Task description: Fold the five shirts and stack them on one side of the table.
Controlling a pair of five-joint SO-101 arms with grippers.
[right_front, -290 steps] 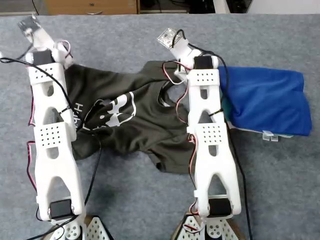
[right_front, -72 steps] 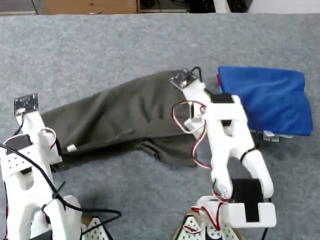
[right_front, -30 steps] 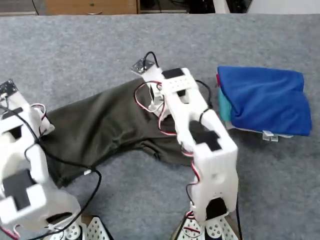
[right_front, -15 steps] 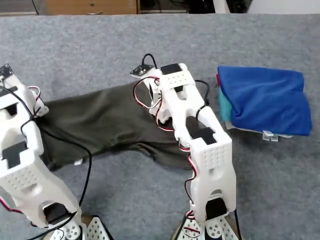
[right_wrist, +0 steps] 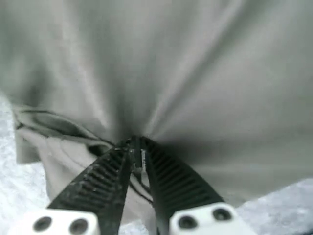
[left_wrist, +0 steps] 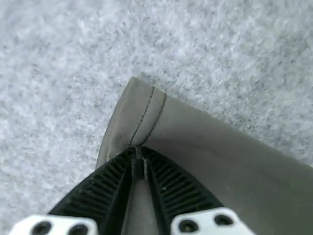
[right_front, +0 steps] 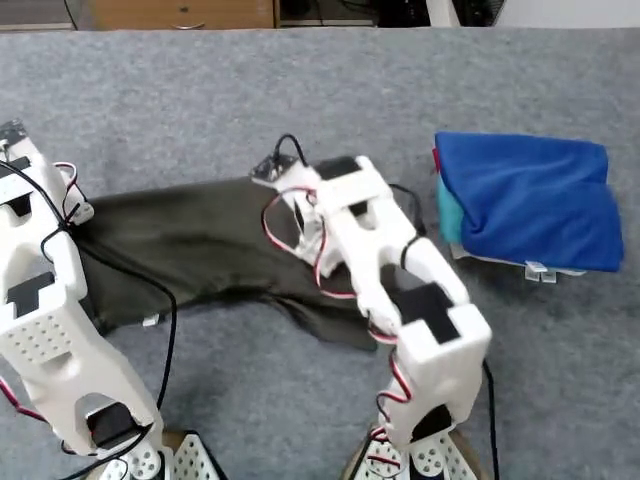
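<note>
Shirt, olive (right_front: 200, 250): soft matte knit, folded into a long uneven band that runs from the left edge of the high view to its centre, with a loose lobe sagging toward the lower centre. One corner carries a double row of dark stitching along the hem.

Left gripper (left_wrist: 136, 164): black ribbed fingers (left_wrist: 112, 181), jaws pressed together on the stitched hem corner of the olive shirt. In the high view this pinch sits at the band's left end, under the left arm (right_front: 45, 300), a chain of white moulded plastic segments with perforated panels and red and black wiring.

Right gripper (right_wrist: 137, 161): same black ribbed fingers (right_wrist: 168, 181), jaws clamped on a gathered bunch of the olive cloth; creases fan outward from the pinch. In the high view the right arm (right_front: 400, 290) bends over the band's right end, at centre frame.

Shirt, blue (right_front: 530, 200): folded into a plump rounded rectangle at the right of the high view, well apart from the olive shirt. It lies on top of a teal garment (right_front: 447, 215) and a pale layer whose edges peek out beneath.

Table (right_front: 300, 90): covered in grey, nubby, felt-like fabric.

Cabinet (right_front: 180, 12): wooden front along the top edge of the high view.
</note>
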